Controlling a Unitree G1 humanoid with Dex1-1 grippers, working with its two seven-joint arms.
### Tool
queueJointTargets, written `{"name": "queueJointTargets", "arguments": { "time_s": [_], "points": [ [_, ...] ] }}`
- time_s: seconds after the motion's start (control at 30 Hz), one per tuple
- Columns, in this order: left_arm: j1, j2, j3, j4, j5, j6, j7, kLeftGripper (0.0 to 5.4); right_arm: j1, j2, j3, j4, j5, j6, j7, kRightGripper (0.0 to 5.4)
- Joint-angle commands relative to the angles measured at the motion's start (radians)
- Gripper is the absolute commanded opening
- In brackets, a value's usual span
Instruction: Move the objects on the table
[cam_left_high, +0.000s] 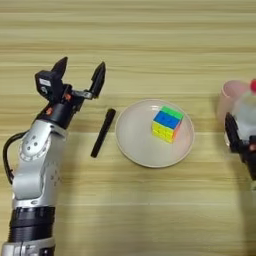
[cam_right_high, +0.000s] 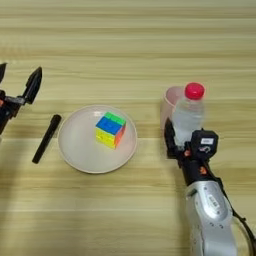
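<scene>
Clear plastic bottle with a red cap (cam_right_high: 189, 117) is held upright just above the wooden tabletop (cam_right_high: 130, 40), touching the pale pink cup (cam_right_high: 170, 102), clamped in the right end effector (cam_right_high: 182, 137); left end effector (cam_left_high: 80, 75) gapes apart, far off

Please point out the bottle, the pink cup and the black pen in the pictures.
bottle (cam_right_high: 189, 115): right eye view, on its clear body below the red cap.
pink cup (cam_right_high: 170, 100): right eye view, on its rim left of the bottle.
black pen (cam_left_high: 103, 132): left eye view, mid-barrel.
</scene>
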Motion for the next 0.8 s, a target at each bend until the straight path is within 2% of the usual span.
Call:
{"name": "queueJointTargets", "arguments": {
  "time_s": [0.03, 0.23, 0.4, 0.57, 0.8],
  "points": [
    [-0.05, 0.013, 0.041, 0.109, 0.069, -0.053, 0.077, 5.4, -0.012, 0.013, 0.022, 0.024, -0.015, -0.052, 0.002, 3.18],
    [-0.098, 0.021, 0.094, 0.28, 0.069, -0.12, 0.105, 5.4, -0.024, 0.024, 0.055, 0.095, -0.065, -0.116, -0.006, 3.18],
    [-0.126, 0.029, 0.1, 0.384, 0.089, -0.17, 0.113, 5.4, -0.037, 0.03, 0.065, 0.158, -0.093, -0.165, -0.014, 3.18],
    [-0.138, 0.035, 0.104, 0.425, 0.084, -0.189, 0.11, 5.4, -0.047, 0.032, 0.07, 0.212, -0.103, -0.195, -0.024, 3.18],
    [-0.193, 0.059, 0.115, 0.642, 0.108, -0.251, 0.118, 5.4, -0.06, 0.035, 0.071, 0.257, -0.109, -0.213, -0.031, 3.18]
  ]
}}
